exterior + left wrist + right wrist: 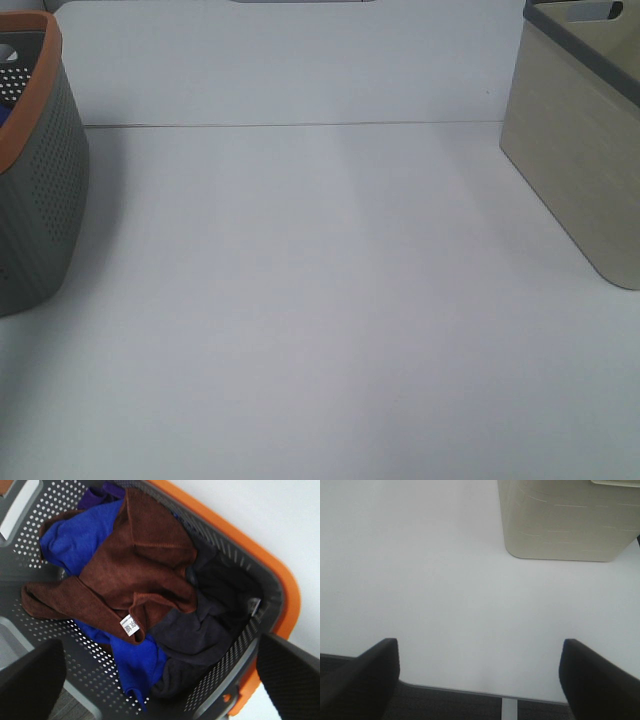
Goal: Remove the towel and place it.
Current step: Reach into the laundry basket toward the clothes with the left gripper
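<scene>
Nearest, left gripper (160,652): jaws spread wide and empty, hanging over the pile in the grey basket (260,550).
Towel (145,565): reddish-brown and crumpled, on top of that pile inside the grey basket. One end trails toward the perforated wall, and the white tag (129,626) shows at a turned-up corner.
Neighbours: a blue cloth (80,535) lies under the towel, and a dark grey cloth (200,630) touches its edge.
Handling: I judge it light, limp and plush. It should drape and hang long when lifted, not hold its shape, and it could drag along the cloths it overlaps.
Hold: the raised, hemmed fold across its middle looks best, as it is clear of the blue. The tag corner sits right on the blue cloth, so a pinch there risks taking both.
Right gripper (479,647): jaws likewise released, holding nothing, above the desk (445,580).
Farthest, beige basket (560,520): stands on the desk, well apart from the grey one.
</scene>
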